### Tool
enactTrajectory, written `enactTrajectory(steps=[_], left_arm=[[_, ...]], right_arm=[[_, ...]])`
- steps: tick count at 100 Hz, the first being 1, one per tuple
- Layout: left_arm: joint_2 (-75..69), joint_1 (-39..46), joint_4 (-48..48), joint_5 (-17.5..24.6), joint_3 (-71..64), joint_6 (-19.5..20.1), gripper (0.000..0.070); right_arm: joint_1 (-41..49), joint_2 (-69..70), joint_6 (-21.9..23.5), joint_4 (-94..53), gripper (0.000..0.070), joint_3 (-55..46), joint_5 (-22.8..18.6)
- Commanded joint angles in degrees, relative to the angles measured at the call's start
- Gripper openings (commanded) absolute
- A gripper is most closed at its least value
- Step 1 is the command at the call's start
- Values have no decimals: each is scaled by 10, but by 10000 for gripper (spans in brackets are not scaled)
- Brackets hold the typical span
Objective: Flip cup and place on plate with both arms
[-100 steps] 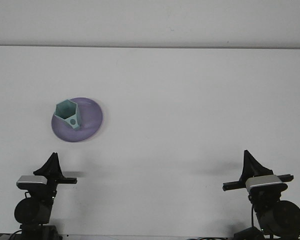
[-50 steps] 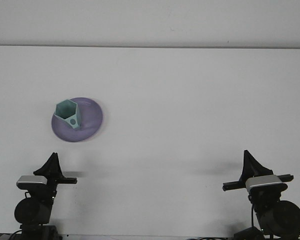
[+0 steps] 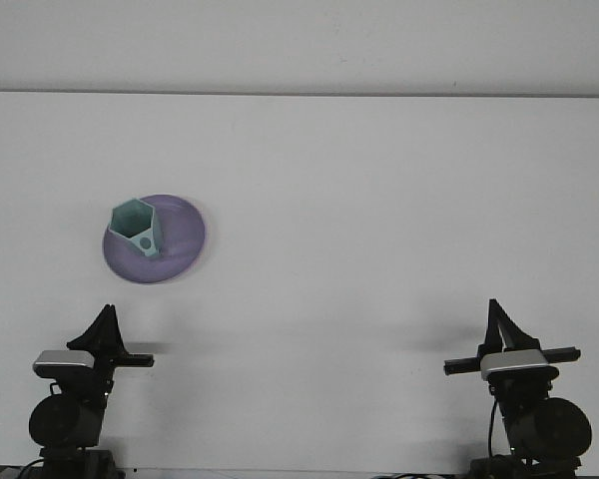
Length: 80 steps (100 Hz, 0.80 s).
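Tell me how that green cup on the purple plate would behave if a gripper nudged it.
The green cup looks rigid, probably light plastic, so a nudge would likely slide it. Its angular, faceted sides suggest it would not roll far. Standing mouth-up on the purple plate, near the left edge, it might tip off the rim.

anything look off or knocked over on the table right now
Nothing stands out. The teal cup sits upright, mouth up, on the purple plate, toward its left side, with no spill or damage visible. The left hand and right hand are both near the table's front edge, apart from the plate.
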Motion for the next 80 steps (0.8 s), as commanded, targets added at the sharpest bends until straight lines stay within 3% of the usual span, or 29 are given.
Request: enactTrajectory(steps=[1, 10, 31, 80], left_arm=[[-1, 1, 6, -1, -11, 1, 14], [-1, 1, 6, -1, -11, 1, 14], [-1, 1, 6, -1, -11, 1, 14], [-1, 1, 6, -2, -11, 1, 14]], right_arm=[[-25, -17, -23, 37, 0, -43, -27], [-45, -45, -22, 52, 0, -97, -45], [-50, -73, -17, 75, 0, -166, -41], [-50, -73, -16, 68, 0, -166, -41]])
